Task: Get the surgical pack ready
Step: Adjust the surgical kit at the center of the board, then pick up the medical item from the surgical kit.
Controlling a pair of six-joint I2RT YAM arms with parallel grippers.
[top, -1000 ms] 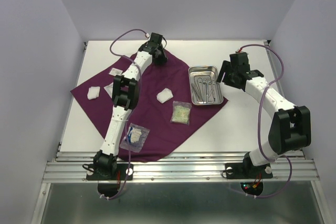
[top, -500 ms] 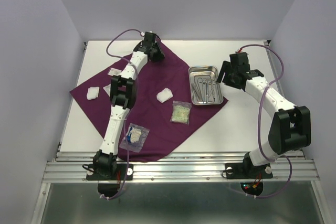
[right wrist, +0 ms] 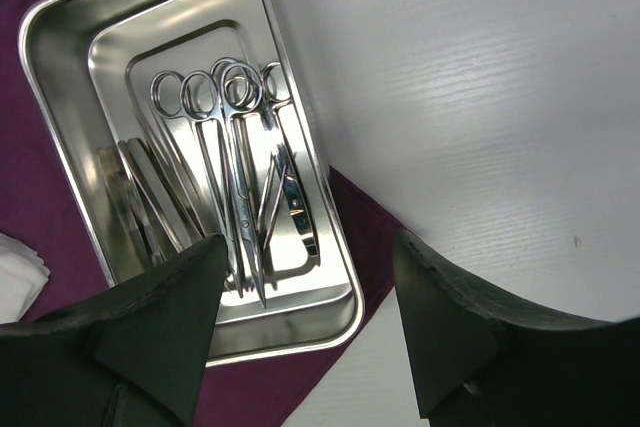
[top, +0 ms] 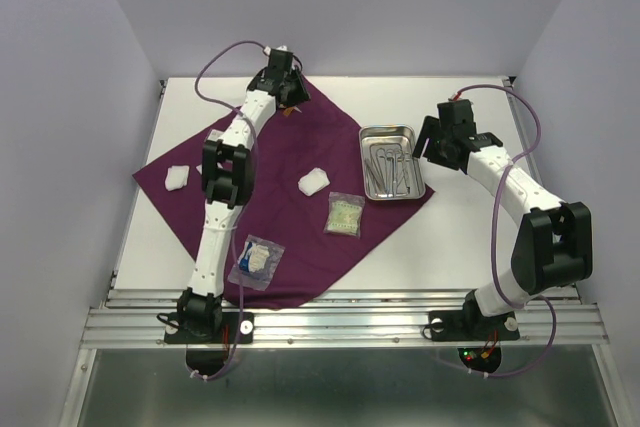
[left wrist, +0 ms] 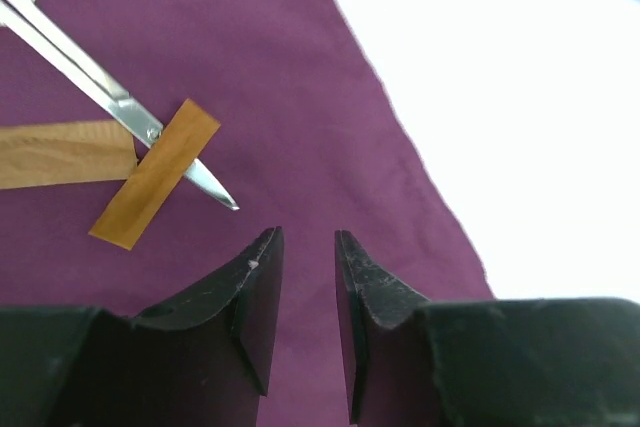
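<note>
Left arm has stretched farther; left claw (left wrist: 307, 239) now over the far corner of the purple cloth (top: 290, 147), fingers slightly parted, empty, near scissors (left wrist: 80, 69) lying across a tan strip (left wrist: 155, 172). Right claw (right wrist: 308, 244) unmoved, spread wide, empty, above the steel tray (top: 372, 133) at the cloth's right corner.

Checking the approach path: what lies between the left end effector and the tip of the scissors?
Nothing but bare purple cloth separates the left end effector from the scissors; left wrist view shows it.
</note>
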